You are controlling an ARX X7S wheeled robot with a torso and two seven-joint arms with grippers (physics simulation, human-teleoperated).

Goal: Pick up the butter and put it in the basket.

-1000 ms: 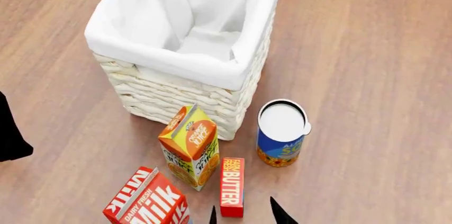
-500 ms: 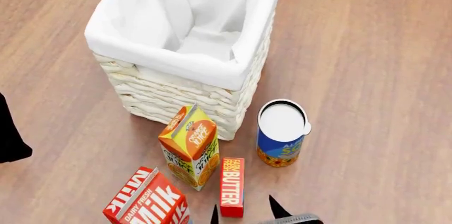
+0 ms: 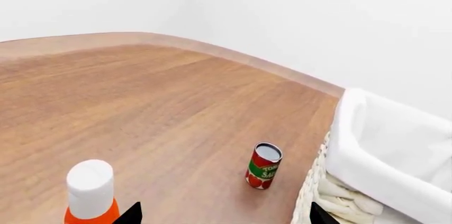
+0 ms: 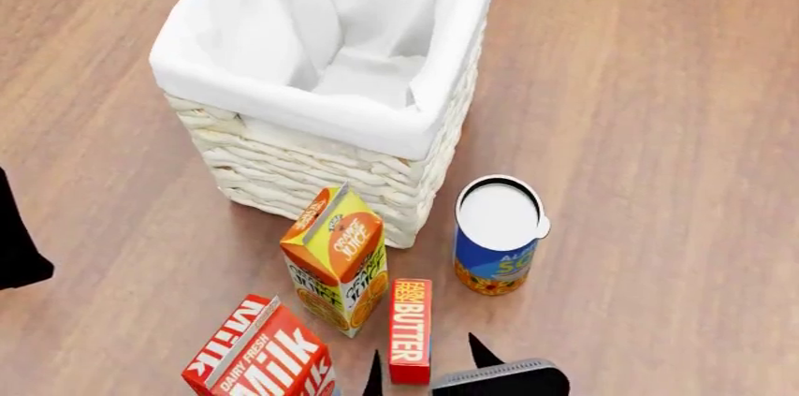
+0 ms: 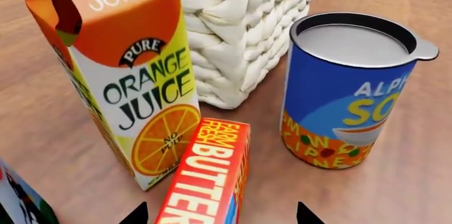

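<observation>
The butter [image 4: 410, 329] is a small flat red-orange box with white lettering, lying on the wooden floor beside the orange juice carton; it also shows in the right wrist view [image 5: 207, 179]. My right gripper [image 4: 425, 366] is open, its two black fingertips straddling the butter's near end, one on each side and apart from it; it shows the same way in the right wrist view [image 5: 221, 217]. The basket [image 4: 231, 148] is tall, cream woven, with a white liner, standing behind the cartons. My left gripper [image 3: 222, 217] is open and empty well clear of the basket.
An orange juice carton [image 4: 337, 260] stands left of the butter and a milk carton [image 4: 260, 357] lies at the front left. A blue soup can [image 4: 497, 248] stands right of the butter. A red tomato can [image 3: 264, 166] and an orange white-capped bottle [image 3: 90, 189] show in the left wrist view.
My right gripper has come forward into the head view, its body now showing, with the fingertips closer around the butter's near end. Nothing else has moved.
</observation>
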